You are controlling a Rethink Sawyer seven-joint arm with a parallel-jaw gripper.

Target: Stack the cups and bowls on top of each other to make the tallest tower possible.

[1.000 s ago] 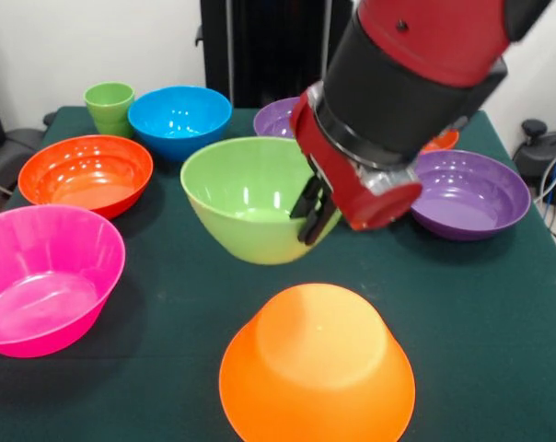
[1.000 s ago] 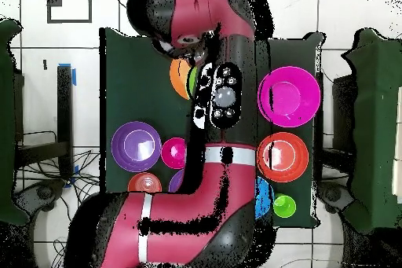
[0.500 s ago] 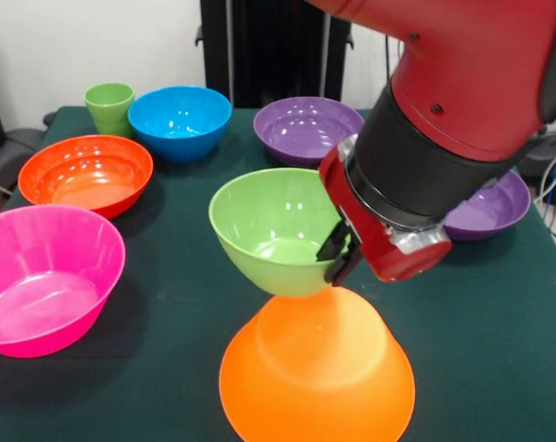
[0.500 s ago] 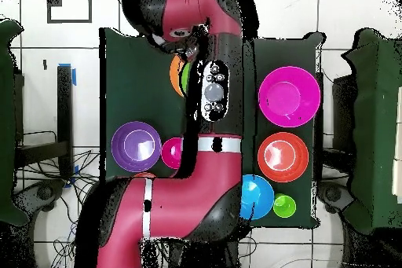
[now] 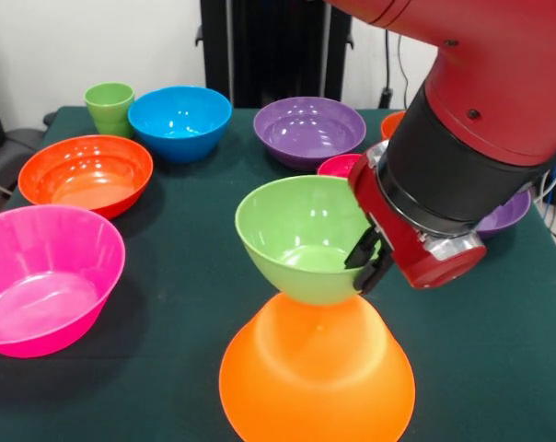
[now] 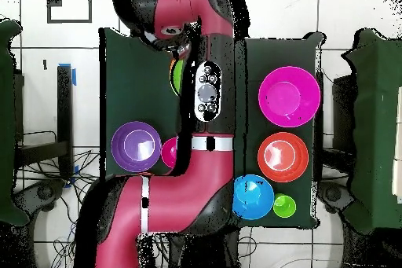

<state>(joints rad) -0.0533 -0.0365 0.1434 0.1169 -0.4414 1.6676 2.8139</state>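
Note:
An upturned orange bowl [image 5: 317,370] stands at the table's near edge as the tower's base. Directly over it is an upright green bowl [image 5: 301,232], [image 6: 178,78], its bottom meeting the orange bowl's top; I cannot tell whether they touch. My gripper [image 5: 366,261] is shut on the green bowl's right rim, one black finger inside and one outside. The light-green cup [image 5: 110,106], [image 6: 283,205] stands at the far left corner beside the blue bowl [image 5: 179,120], [image 6: 253,196]. In the overhead view the arm hides the gripper.
Around the table are a pink bowl [image 5: 48,276], [image 6: 289,96], a red-orange bowl [image 5: 85,173], [image 6: 282,156], a purple bowl [image 5: 308,129], a small magenta bowl [image 5: 337,166], [image 6: 169,152], another purple bowl [image 5: 506,212], [image 6: 136,145] and an orange bowl [image 5: 391,122], partly behind the arm.
My gripper has carried the green bowl from mid-table toward the near edge and rightward in the front view, lowering it over the upturned orange bowl.

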